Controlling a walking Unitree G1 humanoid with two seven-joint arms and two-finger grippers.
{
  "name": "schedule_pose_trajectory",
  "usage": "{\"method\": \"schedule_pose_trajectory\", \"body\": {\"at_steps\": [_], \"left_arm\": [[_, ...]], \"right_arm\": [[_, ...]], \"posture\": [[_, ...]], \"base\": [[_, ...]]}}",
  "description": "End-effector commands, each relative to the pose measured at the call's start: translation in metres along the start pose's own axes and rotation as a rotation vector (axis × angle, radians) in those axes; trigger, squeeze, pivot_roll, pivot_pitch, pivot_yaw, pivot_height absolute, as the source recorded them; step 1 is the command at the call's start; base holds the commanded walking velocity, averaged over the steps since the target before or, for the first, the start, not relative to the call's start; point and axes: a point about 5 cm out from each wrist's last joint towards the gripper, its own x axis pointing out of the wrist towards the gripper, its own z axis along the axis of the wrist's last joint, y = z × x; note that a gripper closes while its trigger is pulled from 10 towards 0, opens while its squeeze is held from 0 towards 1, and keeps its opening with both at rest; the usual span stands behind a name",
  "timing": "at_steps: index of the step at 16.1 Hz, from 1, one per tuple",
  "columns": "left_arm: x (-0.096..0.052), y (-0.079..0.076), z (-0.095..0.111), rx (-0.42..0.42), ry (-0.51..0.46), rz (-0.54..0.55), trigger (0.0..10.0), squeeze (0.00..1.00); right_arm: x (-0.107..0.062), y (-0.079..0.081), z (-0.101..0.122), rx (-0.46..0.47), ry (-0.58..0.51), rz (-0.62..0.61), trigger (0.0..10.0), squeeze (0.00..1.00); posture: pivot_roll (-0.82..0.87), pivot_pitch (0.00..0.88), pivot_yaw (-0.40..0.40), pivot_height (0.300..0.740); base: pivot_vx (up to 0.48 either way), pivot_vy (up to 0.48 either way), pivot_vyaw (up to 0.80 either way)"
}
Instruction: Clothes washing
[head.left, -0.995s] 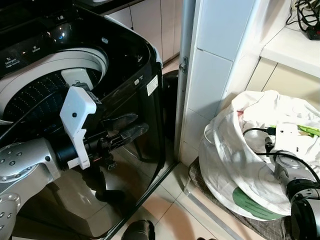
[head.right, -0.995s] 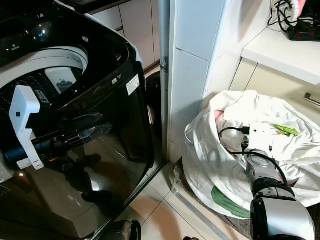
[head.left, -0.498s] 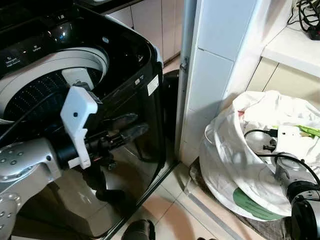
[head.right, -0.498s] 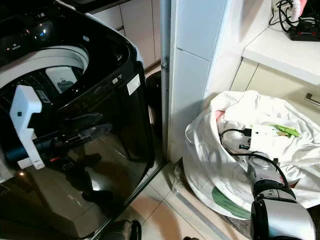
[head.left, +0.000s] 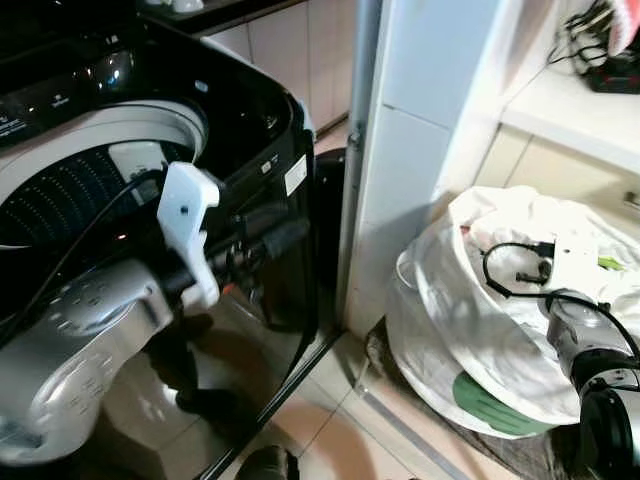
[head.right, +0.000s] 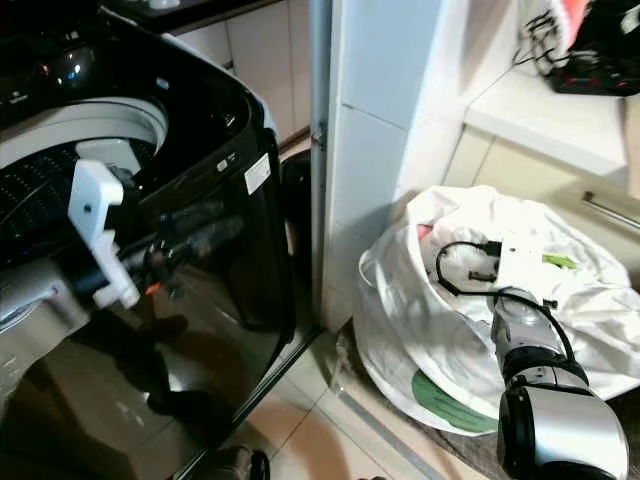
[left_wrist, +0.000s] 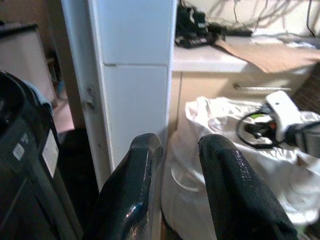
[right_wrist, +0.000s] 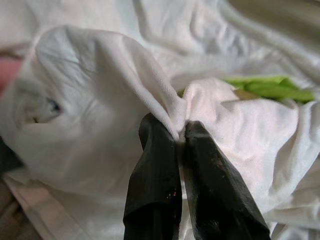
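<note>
1. A black top-loading washing machine (head.left: 270, 200) fills the left of the scene, its lid up and its grey ribbed drum (head.left: 60, 195) exposed beneath a white rim.
2. A white tiled pillar (head.right: 385, 130) rises in the middle, with a pale counter (head.right: 540, 115) carrying black cables at the far right.
3. A big white plastic bag (head.right: 430, 340) with a green mark low on its side sits on a low, dark-covered stand at the right, just beside the pillar, bulging with laundry.
4. The white crumpled cloth (right_wrist: 105, 100) heaps up out of the bag's mouth; it is soft, finely knitted and deeply folded, with a strip of bright green fabric (right_wrist: 272, 87) tucked among the folds and a hint of pink at one edge.
5. The left gripper (left_wrist: 180, 145) hangs in front of the washing machine's near side, its two black fingers slightly apart and empty.
6. The right gripper (right_wrist: 179, 130) reaches into the bag, its fingers (right_wrist: 155, 170) pinched together on a raised ridge of the white cloth.
</note>
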Motion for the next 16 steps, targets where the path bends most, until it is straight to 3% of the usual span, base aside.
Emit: {"method": "schedule_pose_trajectory", "body": {"at_steps": [1, 5, 7, 8, 9, 11, 12, 13, 16], "left_arm": [[0.009, 0.003, -0.004, 0.011, -0.023, 0.025, 10.0, 0.0], [0.031, 0.006, -0.003, 0.05, -0.11, 0.043, 10.0, 0.0], [0.045, 0.007, 0.007, 0.155, -0.154, 0.027, 10.0, 0.0], [0.048, 0.007, 0.01, 0.17, -0.171, 0.019, 10.0, 0.0], [0.057, 0.003, 0.017, 0.183, -0.223, -0.009, 10.0, 0.0], [0.064, 0.0, 0.021, 0.18, -0.261, -0.029, 10.0, 0.0], [0.07, -0.003, 0.024, 0.172, -0.291, -0.038, 10.0, 0.0], [0.077, -0.009, 0.031, 0.11, -0.35, -0.067, 10.0, 1.0], [0.084, -0.013, 0.039, -0.016, -0.456, -0.059, 10.0, 1.0]], "right_arm": [[0.001, 0.002, 0.02, 0.039, -0.089, 0.027, 0.0, 0.0], [-0.006, 0.002, 0.054, 0.038, -0.232, 0.165, 0.0, 0.0], [-0.038, 0.002, 0.095, 0.173, -0.337, 0.35, 0.0, 0.0], [-0.045, 0.002, 0.101, 0.196, -0.349, 0.395, 0.0, 0.0], [-0.069, 0.009, 0.124, 0.256, -0.386, 0.554, 0.0, 0.0], [-0.09, 0.017, 0.141, 0.304, -0.423, 0.675, 0.0, 0.0], [-0.109, 0.024, 0.158, 0.377, -0.458, 0.779, 0.0, 0.0], [-0.137, 0.035, 0.179, 0.441, -0.505, 0.94, 0.0, 0.0], [-0.159, 0.05, 0.196, 0.567, -0.51, 1.086, 0.0, 0.0]], "posture": [[0.09, 0.0, 0.005, 0.74], [0.02, 0.0, 0.014, 0.74], [-0.03, 0.0, 0.035, 0.74], [-0.04, 0.0, 0.039, 0.74], [-0.06, 0.0, 0.054, 0.74], [-0.08, 0.0, 0.059, 0.74], [-0.09, 0.0, 0.06, 0.74], [-0.09, 0.0, 0.058, 0.74], [-0.09, 0.0, 0.042, 0.74]], "base": [[0.0, 0.0, 0.0], [0.0, 0.0, 0.0], [0.0, 0.0, 0.0], [0.0, 0.0, 0.0], [0.0, 0.0, 0.0], [0.0, 0.0, 0.0], [0.0, 0.0, 0.0], [0.0, 0.0, 0.0], [0.0, 0.0, 0.0]]}}
